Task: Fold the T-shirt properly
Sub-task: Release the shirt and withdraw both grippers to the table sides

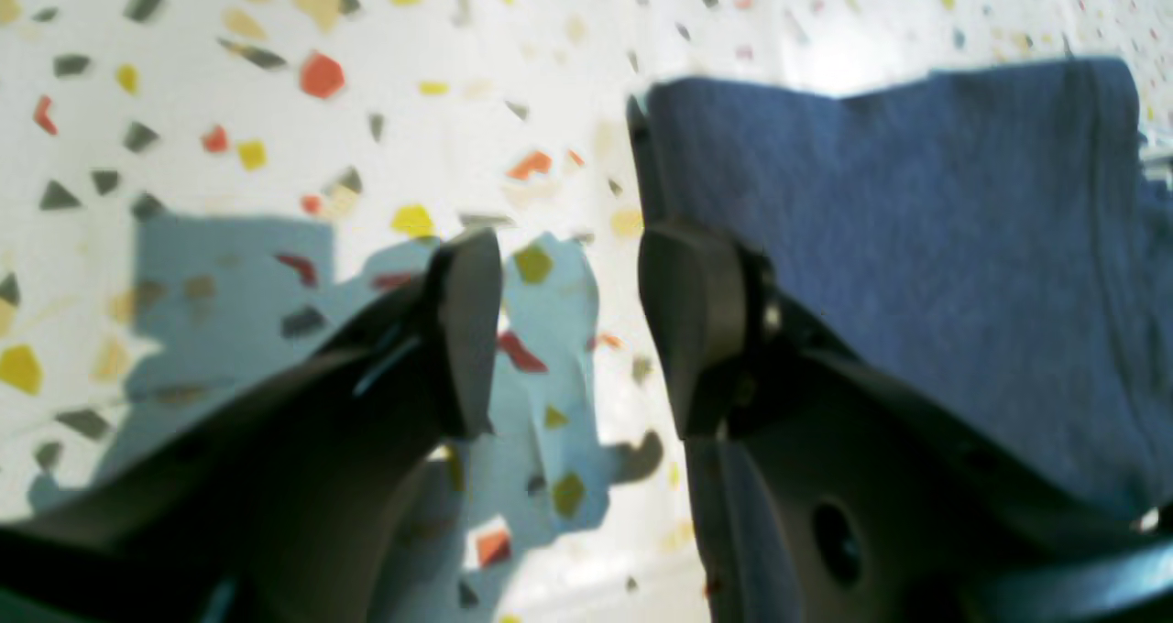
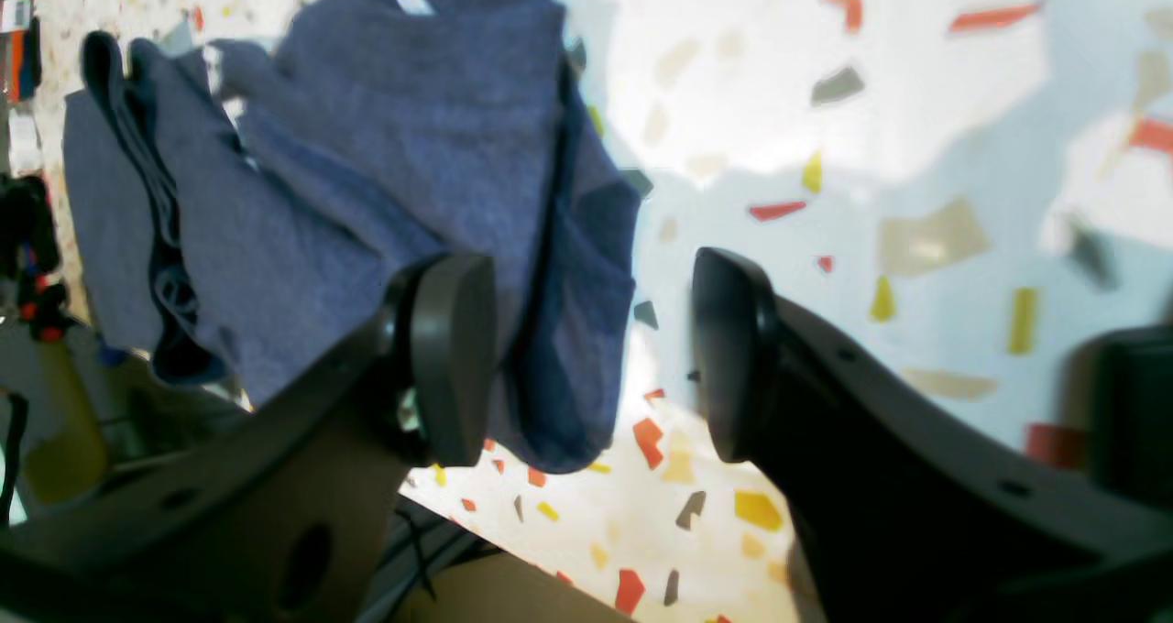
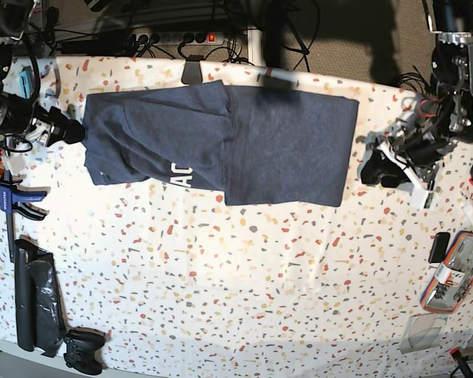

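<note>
With both the left end effector [image 3: 376, 169] and right end effector [image 3: 72, 132] partly open and empty, the half-folded T-shirt [image 3: 221, 142] in the upper frame wants matched, simultaneous edge grips.

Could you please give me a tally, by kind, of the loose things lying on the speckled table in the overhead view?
Dark navy-blue cotton T-shirt with white lettering: 1
Blue-handled clamp at the table's edge: 1
Black game controller: 1
Long black folded bag or sleeve: 1
Clear plastic case with small parts: 1
Small black box: 1
Clear square case: 1
Total: at least 7
</note>
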You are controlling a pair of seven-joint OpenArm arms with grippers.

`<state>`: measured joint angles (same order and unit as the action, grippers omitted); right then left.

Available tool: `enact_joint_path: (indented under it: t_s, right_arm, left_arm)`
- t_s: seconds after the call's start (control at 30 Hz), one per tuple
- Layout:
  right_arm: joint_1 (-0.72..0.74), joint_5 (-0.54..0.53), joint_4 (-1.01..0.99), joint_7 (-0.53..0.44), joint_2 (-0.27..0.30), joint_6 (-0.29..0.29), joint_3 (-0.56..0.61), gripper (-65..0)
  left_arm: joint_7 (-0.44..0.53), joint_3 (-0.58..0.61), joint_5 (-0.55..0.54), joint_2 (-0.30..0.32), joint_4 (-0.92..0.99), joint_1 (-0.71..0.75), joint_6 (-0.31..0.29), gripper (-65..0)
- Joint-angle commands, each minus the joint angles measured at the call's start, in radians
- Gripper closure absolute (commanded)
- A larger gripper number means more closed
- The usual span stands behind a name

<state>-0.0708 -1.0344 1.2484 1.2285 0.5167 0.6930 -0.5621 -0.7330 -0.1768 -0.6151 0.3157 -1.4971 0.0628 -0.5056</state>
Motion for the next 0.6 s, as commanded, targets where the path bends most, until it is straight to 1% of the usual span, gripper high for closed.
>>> enact_joint_path:
  t_s: [0.0, 0.1, 0.23, 0.33, 0.47, 0.5, 0.57]
  right_arm:
    - [0.01, -0.018, 0.002, -0.008, 0.021, 0.005, -0.006, -34.0]
    - [0.009, -0.017, -0.015, -0.008, 0.007, 0.005, -0.006, -34.0]
    - [0.01, -0.017, -0.015, -0.008, -0.023, 0.005, -0.001, -34.0]
    - [0.009, -0.017, -0.015, -0.006, -0.045, 0.005, 0.023, -33.9]
    - [0.01, -0.017, -0.015, -0.008, -0.067, 0.005, 0.082, -33.9]
    - [0.01, -0.018, -0.015, -0.009, -0.071, 0.005, 0.095, -33.4]
    - [0.01, -0.018, -0.015, -0.009, -0.078, 0.005, 0.119, -29.8]
  left_arm:
    - [0.031, -0.008, -0.013, 0.021, -0.019, -0.002, -0.005, -28.1]
    - [0.054, -0.008, 0.006, 0.023, -0.019, 0.024, -0.004, -28.1]
    - [0.054, -0.008, 0.034, 0.023, -0.019, 0.047, -0.004, -28.1]
    - [0.053, -0.008, 0.051, 0.023, -0.019, 0.057, -0.004, -28.1]
    - [0.054, -0.008, 0.065, 0.026, -0.019, 0.056, -0.004, -28.1]
    - [0.054, -0.008, 0.065, 0.028, -0.019, 0.056, -0.004, -28.1]
    - [0.053, -0.008, 0.065, 0.037, -0.019, 0.056, -0.004, -28.1]
